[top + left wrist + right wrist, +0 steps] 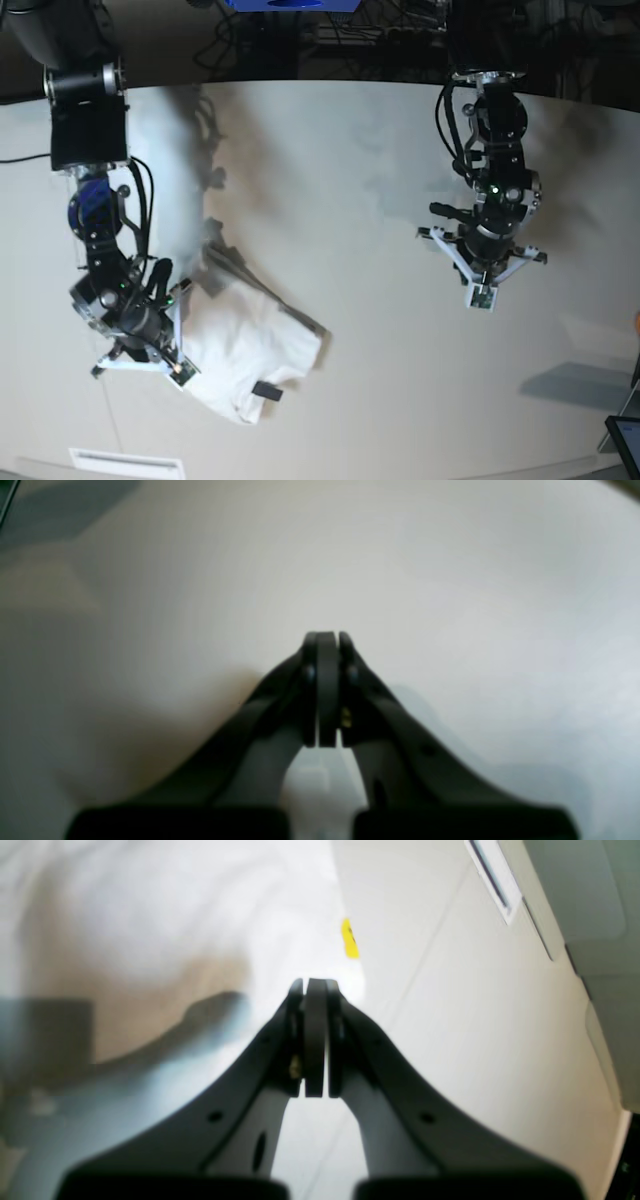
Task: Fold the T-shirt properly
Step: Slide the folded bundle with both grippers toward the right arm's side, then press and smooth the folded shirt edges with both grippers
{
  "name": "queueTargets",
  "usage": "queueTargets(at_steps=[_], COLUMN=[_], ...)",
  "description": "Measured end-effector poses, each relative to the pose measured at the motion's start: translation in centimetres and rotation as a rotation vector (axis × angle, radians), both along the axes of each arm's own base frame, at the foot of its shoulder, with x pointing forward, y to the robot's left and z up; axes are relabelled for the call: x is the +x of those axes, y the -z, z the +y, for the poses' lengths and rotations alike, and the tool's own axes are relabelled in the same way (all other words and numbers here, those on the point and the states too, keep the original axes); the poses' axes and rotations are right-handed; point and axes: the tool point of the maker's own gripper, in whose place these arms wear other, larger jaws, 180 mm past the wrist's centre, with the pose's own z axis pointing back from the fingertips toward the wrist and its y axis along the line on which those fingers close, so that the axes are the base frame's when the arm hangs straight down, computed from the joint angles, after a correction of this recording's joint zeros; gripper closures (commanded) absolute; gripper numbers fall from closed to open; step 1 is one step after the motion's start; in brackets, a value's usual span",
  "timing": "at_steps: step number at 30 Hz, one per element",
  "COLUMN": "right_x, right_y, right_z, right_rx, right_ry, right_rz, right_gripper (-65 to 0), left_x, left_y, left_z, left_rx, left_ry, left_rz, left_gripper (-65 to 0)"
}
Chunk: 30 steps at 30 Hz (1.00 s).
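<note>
T-shirt is lying bunched up on the bench, stretching from the middle toward the near edge. The right gripper is sitting right at its edge, jaws closed on nothing. The left gripper is hanging far away, jaws closed too.

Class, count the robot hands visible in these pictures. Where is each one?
2. The right hand is over the T-shirt; the left hand is above the bare table, away from the shirt.
</note>
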Motion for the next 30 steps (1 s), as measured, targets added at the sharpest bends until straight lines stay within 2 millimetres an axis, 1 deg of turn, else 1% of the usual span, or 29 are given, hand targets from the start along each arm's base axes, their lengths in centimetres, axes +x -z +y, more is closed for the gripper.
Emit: queueTargets(at_steps=[2, 4, 6, 9, 12, 14, 16, 18, 20, 21, 22, 23, 27, 30], right_x=[0.9, 1.8, 2.4, 3.5, 3.8, 3.9, 4.2, 4.2, 3.7, 3.0, 2.5, 2.5, 1.6, 0.5], right_y=[0.6, 1.4, 2.9, 4.7, 5.9, 6.6, 7.0, 7.4, 8.0, 8.7, 9.3, 9.3, 9.8, 9.9], right_z=[0.8, 1.3, 1.6, 2.0, 1.6, 0.8, -0.7, -1.7, -2.1, -2.2, -2.4, -2.5, -5.3, -7.1], right_rx=[0.028, 0.061, 0.051, 0.096, 0.118, 0.120, 0.109, 0.104, 0.096, 0.101, 0.115, 0.154, 0.245, 0.229], right_ry=[-0.005, -0.018, -0.023, -0.028, -0.024, -0.013, 0.018, 0.041, 0.047, 0.049, 0.054, 0.075, 0.206, 0.224], right_rz=[0.012, 0.024, 0.071, 0.120, 0.138, 0.165, 0.186, 0.203, 0.216, 0.229, 0.232, 0.214, 0.192, 0.175], right_gripper=[-0.3, -0.3, -0.3, -0.3, -0.3, -0.3, -0.3, -0.3, -0.3, -0.3, -0.3, -0.3, -0.3, -0.3], left_x=[-1.2, -2.0, -2.5, -3.3, -3.5, -3.5, -4.0, -4.3, -4.1, -4.0, -3.9, -3.8, -3.7, -2.9], left_y=[0.8, 1.2, 1.1, 1.0, 0.7, 0.6, 1.0, 1.3, 1.1, 1.0, 1.0, 0.9, 0.8, 0.5], left_z=[0.8, 0.7, 0.2, 0.0, 0.2, 0.1, 0.0, 0.0, 0.0, -0.2, -0.2, -0.1, -0.1, -0.3], left_rx=[0.007, 0.013, 0.002, 0.008, 0.020, 0.017, 0.012, 0.013, 0.011, 0.010, 0.010, 0.012, 0.013, 0.011], left_ry=[-0.019, -0.017, -0.007, -0.001, -0.002, 0.001, 0.001, 0.000, 0.002, 0.005, 0.005, 0.005, 0.005, 0.009], left_rz=[0.025, 0.040, 0.034, 0.036, 0.029, 0.026, 0.038, 0.047, 0.042, 0.039, 0.037, 0.036, 0.031, 0.021], left_gripper=[0.0, 0.0, 0.0, 0.0, 0.0, 0.0, 0.0, 0.0, 0.0, 0.0, 0.0, 0.0, 0.0, 0.0])
